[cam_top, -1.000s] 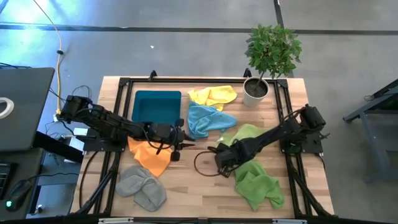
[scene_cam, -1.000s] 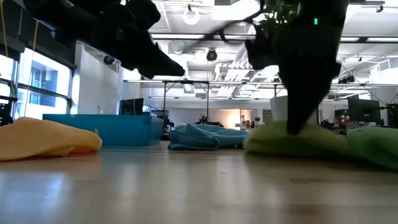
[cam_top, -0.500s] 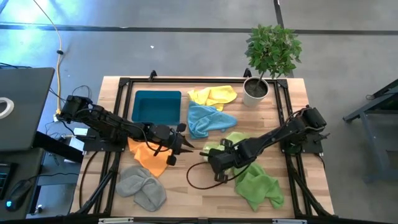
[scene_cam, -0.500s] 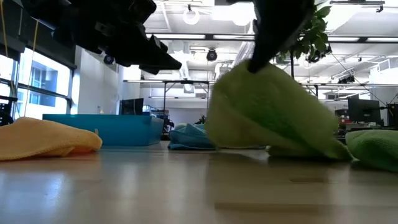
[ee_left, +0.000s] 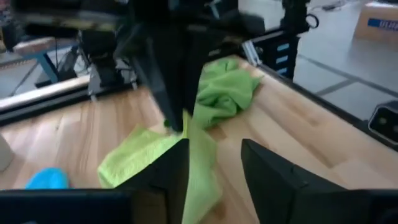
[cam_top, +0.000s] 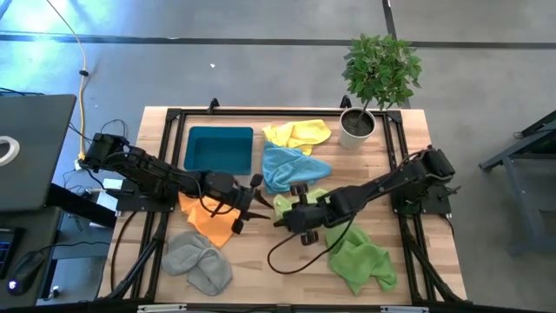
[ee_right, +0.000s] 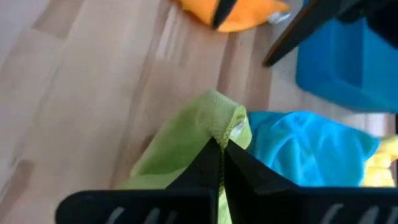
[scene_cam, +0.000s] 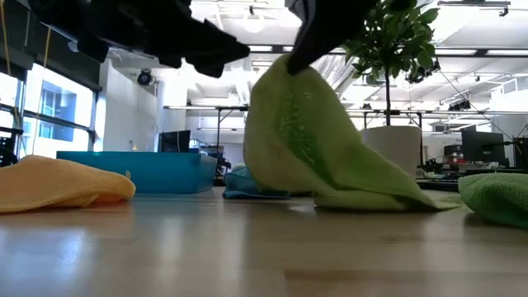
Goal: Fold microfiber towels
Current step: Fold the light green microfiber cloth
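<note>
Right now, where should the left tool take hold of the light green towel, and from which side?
Probably the free edge hanging below the right tool, approached from the left. That tool pinches one corner of the light green towel, lifting it while its far end rests on the table. The left tool is open and faces it.

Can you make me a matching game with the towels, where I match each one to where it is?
Things:
1. light green towel
2. grey towel
3. yellow towel
4. orange towel

Places:
A. lying next to the plant pot
B. pinched and lifted by the right gripper
C. at the near edge of the table, on the left arm's side
D. partly under the left gripper

Pairs: 1-B, 2-C, 3-A, 4-D
</note>
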You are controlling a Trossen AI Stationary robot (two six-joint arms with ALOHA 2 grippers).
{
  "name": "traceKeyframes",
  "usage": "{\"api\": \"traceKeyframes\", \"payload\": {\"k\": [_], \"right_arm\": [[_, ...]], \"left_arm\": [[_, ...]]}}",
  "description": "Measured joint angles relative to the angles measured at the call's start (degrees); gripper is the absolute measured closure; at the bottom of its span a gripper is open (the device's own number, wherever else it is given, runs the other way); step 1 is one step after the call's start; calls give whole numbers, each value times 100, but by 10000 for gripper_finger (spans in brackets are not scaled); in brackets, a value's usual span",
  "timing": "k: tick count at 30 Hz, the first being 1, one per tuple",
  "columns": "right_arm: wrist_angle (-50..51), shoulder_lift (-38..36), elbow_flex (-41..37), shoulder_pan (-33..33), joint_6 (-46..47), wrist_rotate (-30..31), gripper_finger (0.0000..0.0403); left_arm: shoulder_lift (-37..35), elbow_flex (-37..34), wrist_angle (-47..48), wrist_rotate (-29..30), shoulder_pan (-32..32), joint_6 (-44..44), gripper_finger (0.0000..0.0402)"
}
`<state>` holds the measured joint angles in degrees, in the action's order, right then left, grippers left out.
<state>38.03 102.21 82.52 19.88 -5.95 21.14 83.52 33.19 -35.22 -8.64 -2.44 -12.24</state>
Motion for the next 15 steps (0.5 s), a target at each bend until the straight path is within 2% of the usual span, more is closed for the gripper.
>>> {"api": "traceKeyframes", "payload": {"k": [3, 15], "right_arm": [[-174, 0, 0, -126, -253, -23, 403], [-451, 0, 0, -226, -1351, -10, 403]], "left_arm": [[-1, 0, -230, 176, 32, 0, 247], [220, 23, -515, 30, 135, 2, 243]]}}
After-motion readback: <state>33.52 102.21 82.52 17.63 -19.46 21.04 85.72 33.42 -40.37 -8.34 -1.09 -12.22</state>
